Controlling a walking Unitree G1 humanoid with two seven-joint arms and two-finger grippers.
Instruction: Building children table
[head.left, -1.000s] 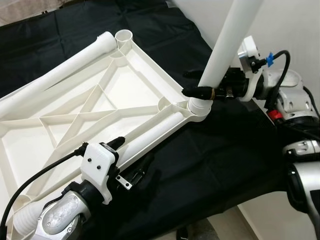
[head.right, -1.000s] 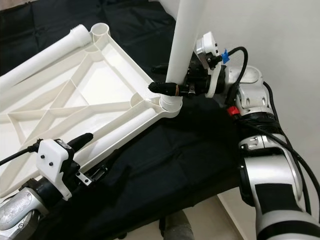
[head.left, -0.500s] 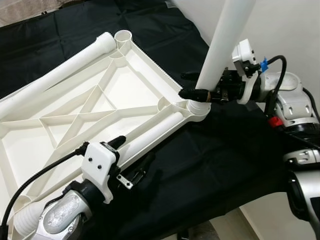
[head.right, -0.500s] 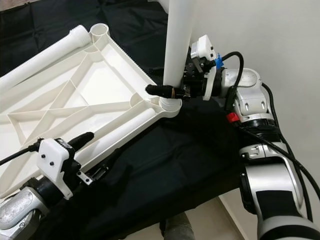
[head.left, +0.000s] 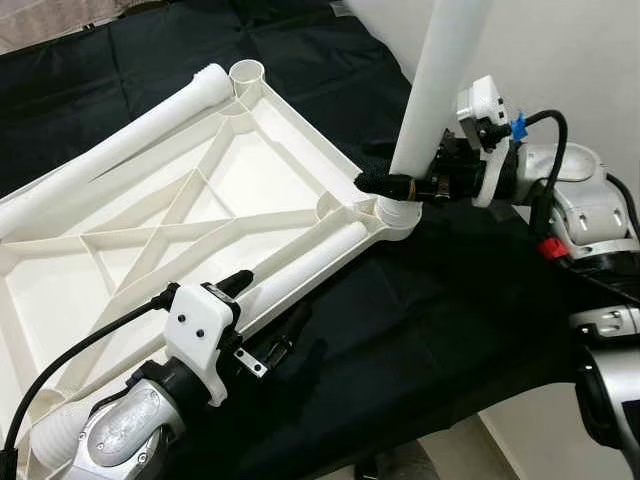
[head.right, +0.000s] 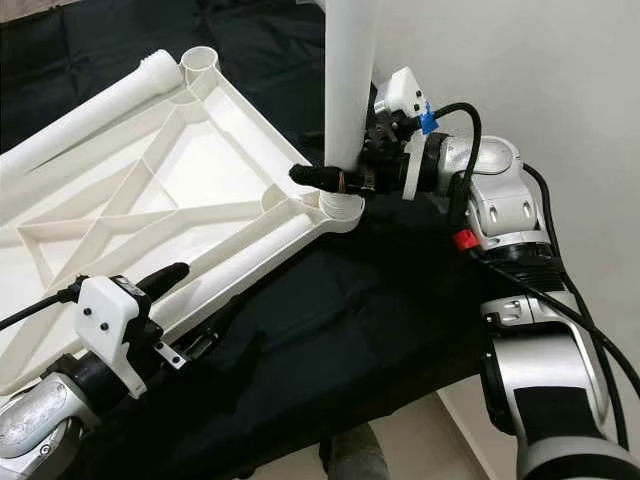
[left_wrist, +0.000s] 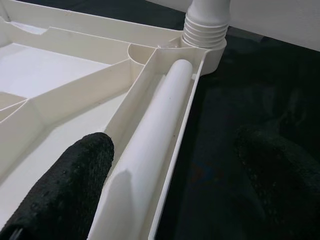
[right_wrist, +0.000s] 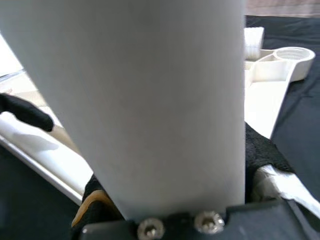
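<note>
- White plastic meets your eye first in the left eye view: the upside-down tabletop (head.left: 180, 215) lies ribs-up on a black cloth (head.left: 420, 330), and a white leg (head.left: 435, 95) stands nearly upright in the corner socket (head.left: 398, 215) nearest your right arm.
- Your right gripper (head.left: 400, 180) is closed around that standing leg just above the socket; one black finger lies across the front of the tube and the other passes behind it.
- Two more legs lie flat. One leg (head.left: 300, 268) rests in the channel along the near edge of the tabletop, and another leg (head.left: 110, 150) lies along the far edge, its end beside an empty socket (head.left: 247, 73).
- Your left gripper (head.left: 265, 315) sits low at the near edge, beside the leg in the channel.
- In the right eye view you see the same scene: the right gripper (head.right: 335, 175) clamps the upright leg (head.right: 350, 80) where it enters the socket (head.right: 340, 210), next to a pale wall (head.right: 540, 80).
- In the left wrist view your left gripper (left_wrist: 165, 185) is spread wide. One finger (left_wrist: 60, 190) is over the tabletop's inside, the other (left_wrist: 280, 165) over the cloth, and the lying leg (left_wrist: 145, 165) runs between them, untouched. The threaded end of the standing leg (left_wrist: 205, 30) sits in the corner beyond.
- In the right wrist view the held leg (right_wrist: 135, 100) runs between your black fingers (right_wrist: 262, 152), which press its sides.
</note>
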